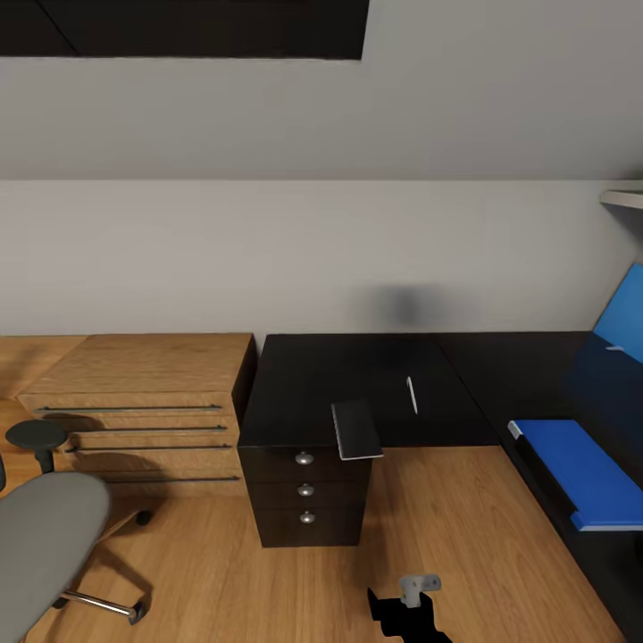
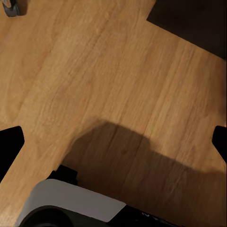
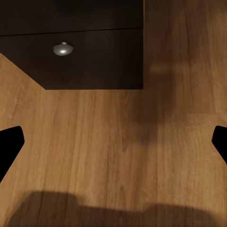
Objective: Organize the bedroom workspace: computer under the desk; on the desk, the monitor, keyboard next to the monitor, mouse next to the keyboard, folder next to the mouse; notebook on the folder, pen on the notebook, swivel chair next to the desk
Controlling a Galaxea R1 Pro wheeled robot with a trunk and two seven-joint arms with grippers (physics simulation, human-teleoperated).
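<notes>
The grey notebook [image 1: 355, 429] lies on the front edge of the black desk [image 1: 304, 375], overhanging its drawers. A thin white pen [image 1: 412, 395] rests on the desktop just right of it. The blue folder [image 1: 580, 473] lies flat on the desk's right wing. At the lower left stands the grey swivel chair [image 1: 45, 545], apart from the desk. My left gripper [image 2: 113, 142] is open over bare wood floor. My right gripper [image 3: 113, 142] is open too, above the floor in front of the black drawer unit [image 3: 85, 61]. Computer, keyboard and mouse are out of view.
Low oak drawers [image 1: 143, 402] adjoin the desk's left end. A black three-drawer pedestal [image 1: 305, 496] sits under the desk. The monitor's tilted blue screen [image 1: 625, 313] and a shelf [image 1: 625, 196] are at the right edge. A chair castor [image 2: 12, 7] is on the floor.
</notes>
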